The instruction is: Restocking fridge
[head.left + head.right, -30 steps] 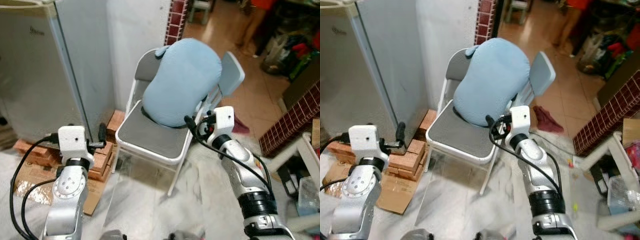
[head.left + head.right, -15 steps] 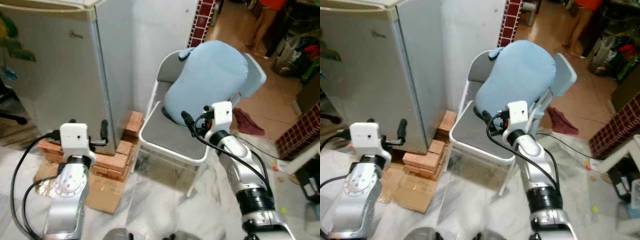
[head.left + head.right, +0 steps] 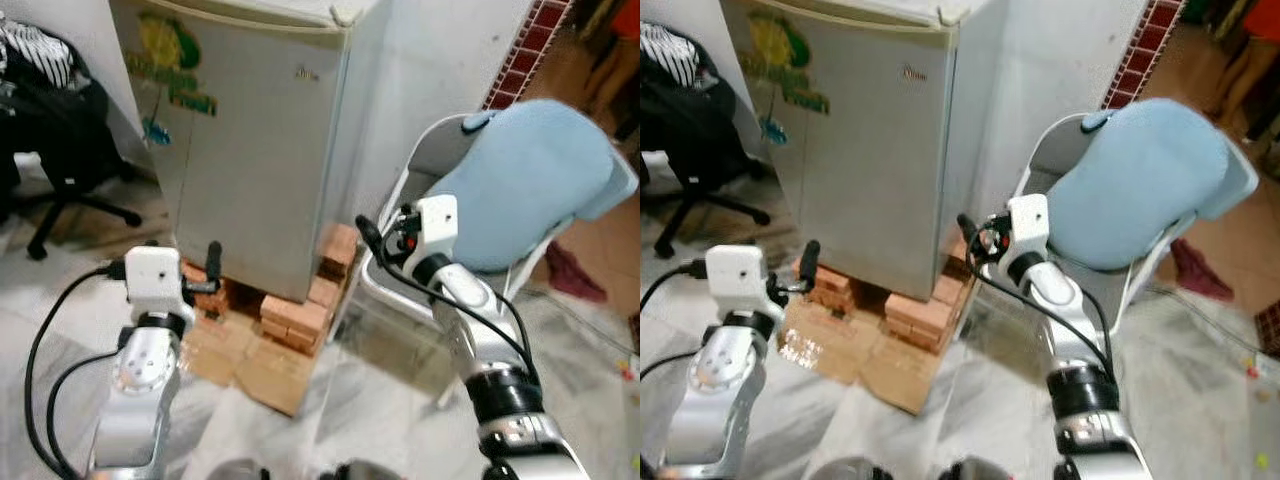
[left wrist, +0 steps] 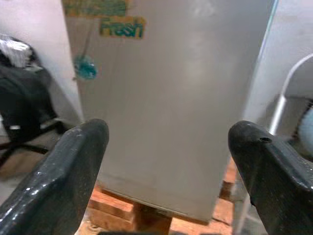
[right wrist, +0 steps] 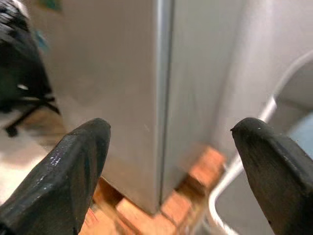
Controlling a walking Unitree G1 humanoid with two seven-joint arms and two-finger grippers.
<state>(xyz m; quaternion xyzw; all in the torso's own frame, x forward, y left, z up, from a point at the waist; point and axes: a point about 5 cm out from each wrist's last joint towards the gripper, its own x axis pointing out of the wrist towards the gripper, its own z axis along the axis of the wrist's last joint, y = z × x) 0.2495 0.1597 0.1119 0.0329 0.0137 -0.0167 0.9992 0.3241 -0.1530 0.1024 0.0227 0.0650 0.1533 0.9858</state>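
A small silver fridge (image 3: 250, 140) stands before me with its door shut; green and yellow stickers mark the door's upper part. Its base rests on red bricks (image 3: 300, 310). My left gripper (image 4: 168, 131) is open and empty, held low at the left and pointing at the fridge door from a short way off. My right gripper (image 5: 171, 128) is also open and empty, raised near the fridge's right front corner, with the door's edge seam between its fingers in the right wrist view. Neither gripper touches the fridge.
A white folding chair (image 3: 400, 260) with a big light-blue cushion (image 3: 530, 190) stands right of the fridge, behind my right arm. A black office chair (image 3: 55, 150) is at the left. Flattened cardboard (image 3: 250, 365) lies on the marble floor before the bricks.
The camera has swung left: the fridge front has come from the left edge to the centre, and the chair has gone right. Both arms hold the same pose, grippers open.
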